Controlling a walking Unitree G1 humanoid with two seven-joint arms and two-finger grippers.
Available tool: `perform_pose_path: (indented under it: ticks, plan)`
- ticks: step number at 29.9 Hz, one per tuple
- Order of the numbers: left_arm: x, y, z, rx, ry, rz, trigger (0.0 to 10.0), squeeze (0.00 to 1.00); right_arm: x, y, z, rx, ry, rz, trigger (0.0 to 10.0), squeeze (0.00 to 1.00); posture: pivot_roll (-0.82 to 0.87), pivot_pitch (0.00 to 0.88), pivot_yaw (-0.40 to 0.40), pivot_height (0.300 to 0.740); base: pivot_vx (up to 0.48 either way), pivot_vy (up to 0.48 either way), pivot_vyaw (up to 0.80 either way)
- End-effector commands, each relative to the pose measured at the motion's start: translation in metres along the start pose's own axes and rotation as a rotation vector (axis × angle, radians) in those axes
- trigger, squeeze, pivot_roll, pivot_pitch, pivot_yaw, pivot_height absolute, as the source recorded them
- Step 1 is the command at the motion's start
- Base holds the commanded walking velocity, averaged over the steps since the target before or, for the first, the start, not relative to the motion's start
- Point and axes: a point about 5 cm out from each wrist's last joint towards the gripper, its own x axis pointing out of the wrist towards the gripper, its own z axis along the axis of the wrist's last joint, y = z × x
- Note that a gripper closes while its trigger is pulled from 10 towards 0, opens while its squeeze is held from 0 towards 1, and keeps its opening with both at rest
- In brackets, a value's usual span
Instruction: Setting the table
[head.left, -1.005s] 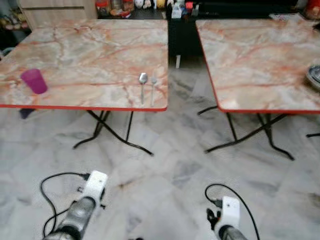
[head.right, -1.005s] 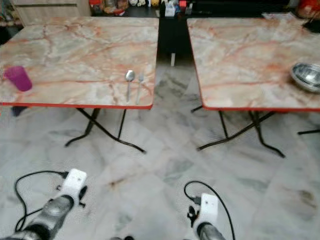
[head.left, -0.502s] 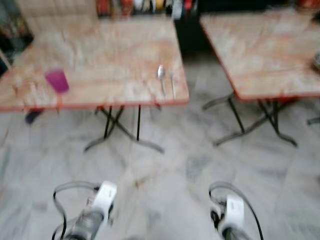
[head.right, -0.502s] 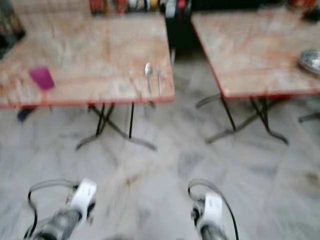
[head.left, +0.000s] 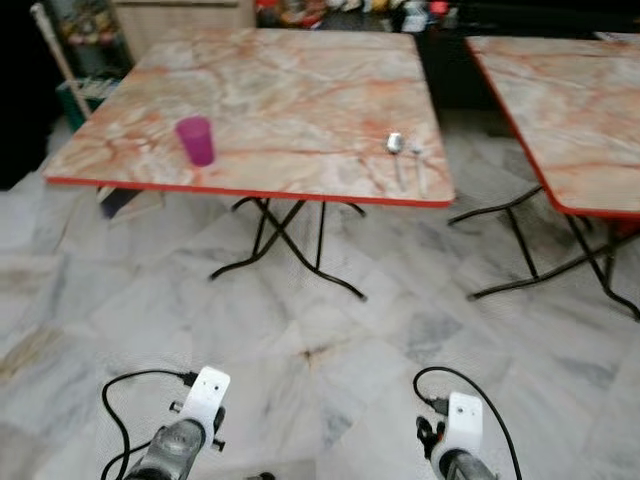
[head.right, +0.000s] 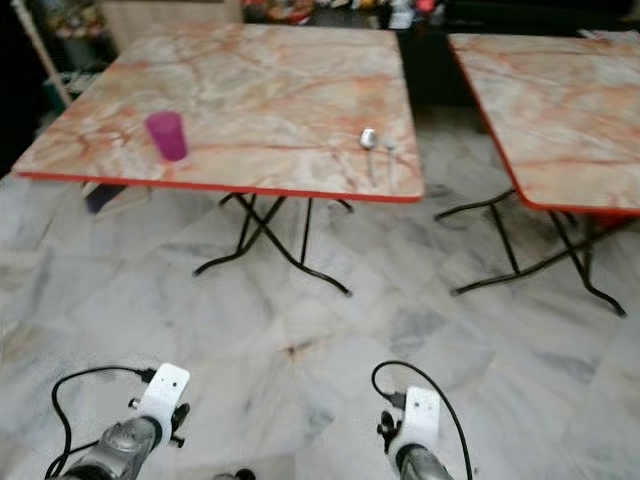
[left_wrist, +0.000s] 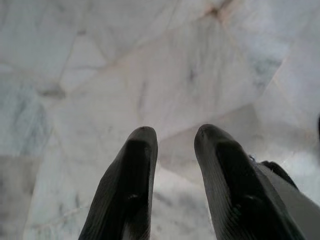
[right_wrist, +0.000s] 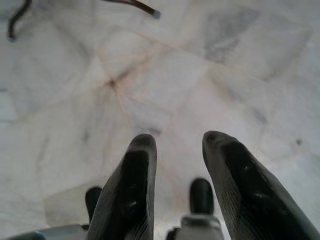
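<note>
While both arms hang low over the floor, left end effector (left_wrist: 172, 150) and right end effector (right_wrist: 177, 157) slightly parted, empty, cup (head.left: 195, 140), spoon (head.left: 396, 150) and fork (head.left: 418, 165) sit on the nearer table; cutlery near the edge risks being knocked off.

Home dining area: marble-top folding tables (head.left: 290, 90), marble tile floor (head.left: 300, 340), cluttered counter (head.left: 340, 12) behind.

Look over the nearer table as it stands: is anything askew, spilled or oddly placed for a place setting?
Nothing is spilled or tipped. The purple cup stands upright near the table's left front edge, while the spoon and fork lie side by side at the right front corner, well apart from the cup, so they do not form one setting.
</note>
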Motion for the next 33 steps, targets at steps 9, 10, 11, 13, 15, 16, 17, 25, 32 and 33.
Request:
perform_pose_path:
  ticks: [9, 10, 11, 13, 15, 16, 17, 25, 32, 33]
  plan:
    - [-0.0004, -0.0028, -0.0041, -0.006, 0.025, -0.030, 10.0, 0.00, -0.0020, -0.0040, -0.0059, 0.012, 0.011, -0.025, 10.0, 0.00, 0.00, 0.100, 0.011, 0.740, 0.435, 0.000, 0.00]
    - [-0.0004, -0.0027, -0.0041, -0.007, 0.025, -0.030, 10.0, 0.00, -0.0021, -0.0041, -0.0059, 0.011, 0.011, -0.026, 10.0, 0.00, 0.00, 0.100, 0.011, 0.740, 0.435, 0.000, 0.00]
    - [-0.0004, -0.0027, -0.0041, -0.008, 0.025, -0.030, 10.0, 0.00, -0.0021, -0.0042, -0.0060, 0.011, 0.011, -0.026, 10.0, 0.00, 0.00, 0.100, 0.011, 0.740, 0.435, 0.000, 0.00]
    - [-0.0003, -0.0026, -0.0037, -0.010, 0.024, -0.030, 10.0, 0.00, -0.0021, -0.0044, -0.0057, 0.008, 0.008, -0.028, 10.0, 0.00, -0.01, 0.099, 0.012, 0.740, 0.472, 0.000, 0.52]
    - [-0.0002, -0.0026, -0.0033, -0.009, 0.023, -0.031, 10.0, 0.00, -0.0023, -0.0047, -0.0060, 0.007, 0.007, -0.031, 10.0, 0.00, -0.01, 0.101, 0.015, 0.740, 0.472, 0.000, 0.55]
    - [-0.0001, -0.0026, -0.0029, -0.007, 0.023, -0.034, 10.0, 0.00, -0.0025, -0.0051, -0.0067, 0.023, 0.008, -0.035, 10.0, 0.00, -0.01, 0.101, 0.016, 0.740, 0.472, 0.000, 0.00]
    - [-0.0001, -0.0026, -0.0027, -0.007, 0.022, -0.035, 10.0, 0.00, -0.0026, -0.0054, -0.0067, 0.022, 0.008, -0.036, 10.0, 0.00, -0.01, 0.101, 0.016, 0.740, 0.472, 0.000, 0.00]
    - [0.0001, -0.0041, -0.0022, -0.021, 0.021, -0.044, 10.0, 0.00, -0.0036, -0.0084, -0.0089, 0.017, 0.011, -0.050, 10.0, 0.00, -0.01, 0.104, 0.018, 0.740, 0.458, 0.000, 0.00]
    - [0.0000, -0.0066, -0.0038, -0.006, 0.031, -0.064, 10.0, 0.00, -0.0043, -0.0112, -0.0064, 0.015, -0.020, -0.062, 10.0, 0.00, -0.02, 0.107, 0.022, 0.740, 0.309, 0.000, 0.00]
    - [-0.0002, -0.0078, -0.0041, 0.001, 0.029, -0.071, 10.0, 0.00, -0.0048, -0.0117, -0.0066, 0.008, -0.028, -0.062, 10.0, 0.00, -0.02, 0.106, 0.022, 0.740, 0.000, 0.000, 0.00]
